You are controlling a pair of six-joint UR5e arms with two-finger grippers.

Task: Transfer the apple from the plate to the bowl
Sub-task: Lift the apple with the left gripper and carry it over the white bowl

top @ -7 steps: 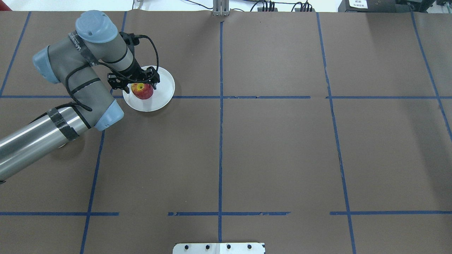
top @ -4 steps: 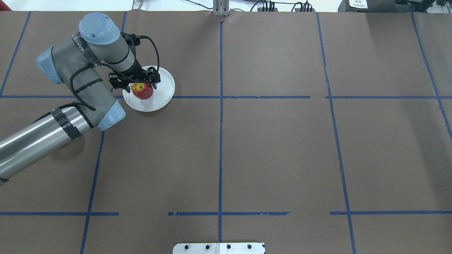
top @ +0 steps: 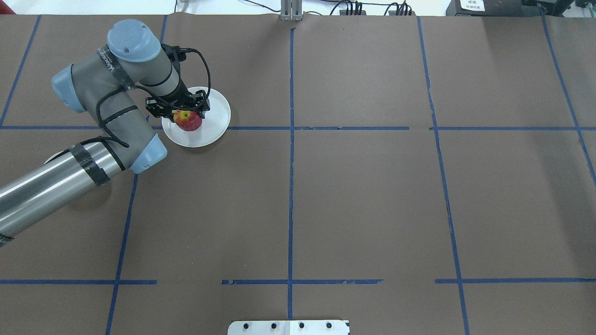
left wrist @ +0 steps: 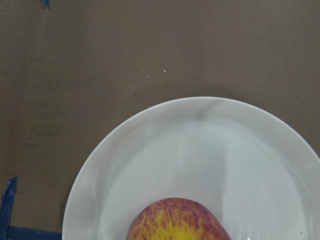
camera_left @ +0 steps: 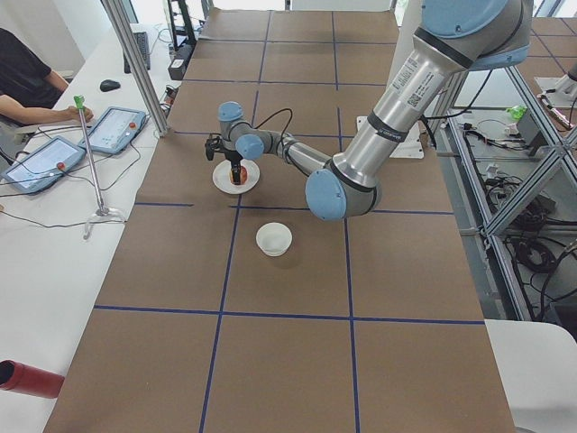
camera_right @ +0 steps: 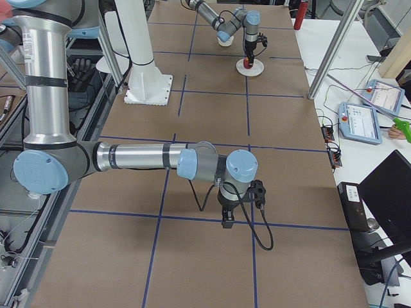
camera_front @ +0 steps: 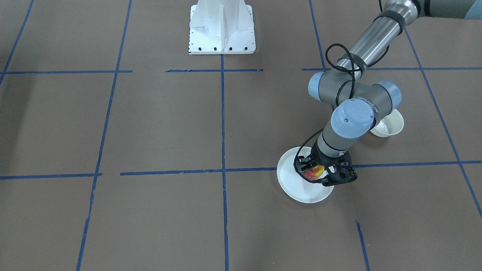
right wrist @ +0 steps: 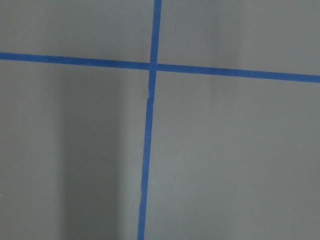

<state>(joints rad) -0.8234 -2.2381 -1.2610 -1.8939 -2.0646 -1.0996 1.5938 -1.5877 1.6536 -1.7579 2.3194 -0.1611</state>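
Observation:
The red and yellow apple (top: 188, 121) sits on the white plate (top: 215, 125) at the far left of the table. My left gripper (top: 179, 110) is open and low over the plate, a finger on either side of the apple. The front view shows the apple (camera_front: 314, 173) between the black fingers above the plate (camera_front: 305, 192). The left wrist view shows the apple's top (left wrist: 175, 221) on the plate (left wrist: 200, 145). The cream bowl (camera_front: 388, 127) stands behind the left arm's elbow, nearer the robot. My right gripper (camera_right: 227, 218) shows only in the right side view; I cannot tell whether it is open.
The table is covered in brown paper with blue tape lines. The white robot base (camera_front: 222, 28) stands at the table's middle edge. The right wrist view shows only a tape crossing (right wrist: 151, 66). The left arm's elbow (top: 98, 93) hangs over the table beside the plate.
My left gripper has come down and slightly toward the apple, so that its fingers now straddle it. The apple and the plate have not moved.

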